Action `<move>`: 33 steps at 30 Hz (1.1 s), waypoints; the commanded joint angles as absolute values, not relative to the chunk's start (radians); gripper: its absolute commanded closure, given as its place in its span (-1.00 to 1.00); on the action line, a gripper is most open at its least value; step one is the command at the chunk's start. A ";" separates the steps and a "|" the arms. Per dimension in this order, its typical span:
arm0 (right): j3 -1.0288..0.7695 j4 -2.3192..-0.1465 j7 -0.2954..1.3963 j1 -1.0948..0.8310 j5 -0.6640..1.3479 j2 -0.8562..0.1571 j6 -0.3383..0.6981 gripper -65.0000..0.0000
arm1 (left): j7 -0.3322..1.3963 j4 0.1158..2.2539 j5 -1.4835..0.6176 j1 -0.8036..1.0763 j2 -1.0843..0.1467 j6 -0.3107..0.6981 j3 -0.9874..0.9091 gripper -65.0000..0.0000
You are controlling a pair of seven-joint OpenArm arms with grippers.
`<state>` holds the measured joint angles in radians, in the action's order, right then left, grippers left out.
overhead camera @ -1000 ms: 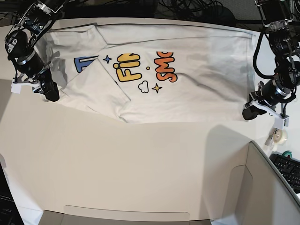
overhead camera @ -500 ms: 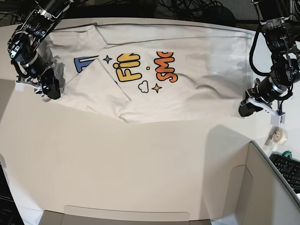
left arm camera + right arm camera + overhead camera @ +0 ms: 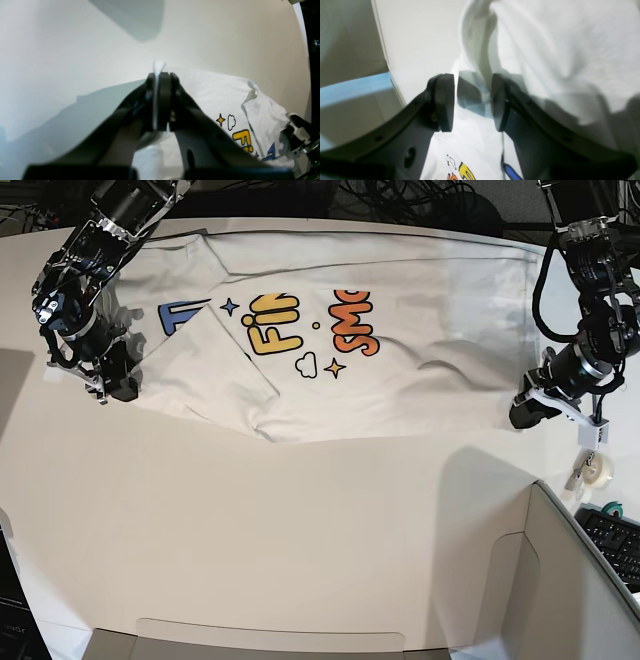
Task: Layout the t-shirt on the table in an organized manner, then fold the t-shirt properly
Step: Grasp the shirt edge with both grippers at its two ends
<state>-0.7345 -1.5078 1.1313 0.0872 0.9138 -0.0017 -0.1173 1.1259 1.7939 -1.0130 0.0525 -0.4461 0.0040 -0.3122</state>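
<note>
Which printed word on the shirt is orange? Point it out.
The orange one is the word starting "SMO", right of the yellow word in the base view; the partly covered word is blue.

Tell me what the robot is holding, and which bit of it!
The left hand pinches the t-shirt at one corner; the right hand is open around loose cloth.
</note>
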 commanded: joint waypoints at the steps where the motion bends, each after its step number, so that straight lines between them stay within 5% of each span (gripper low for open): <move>1: -0.734 -1.524 1.129 0.111 0.934 -0.007 -0.110 0.25 | 1.110 1.811 -1.026 0.038 -0.461 0.010 -0.318 1.00; 25: -0.645 -1.524 1.124 0.148 0.932 0.035 -0.111 0.27 | 1.110 1.811 -1.026 0.038 -0.450 0.010 -0.317 1.00; 27: -0.645 -1.523 1.124 0.147 0.932 0.035 -0.111 0.49 | 1.110 1.811 -1.026 0.038 -0.450 0.010 -0.317 1.00; 29: -0.644 -1.501 1.124 0.147 0.932 0.035 -0.111 0.94 | 1.110 1.811 -1.026 0.038 -0.450 0.010 -0.317 1.00; 33: -0.633 -1.472 1.132 0.143 0.935 0.033 -0.111 1.00 | 1.110 1.811 -1.026 0.038 -0.450 0.010 -0.317 1.00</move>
<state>-0.6384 -1.4563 1.1275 0.1276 0.9165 0.0376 -0.1204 1.1259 1.7939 -1.0126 0.0525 -0.4328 0.0040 -0.3122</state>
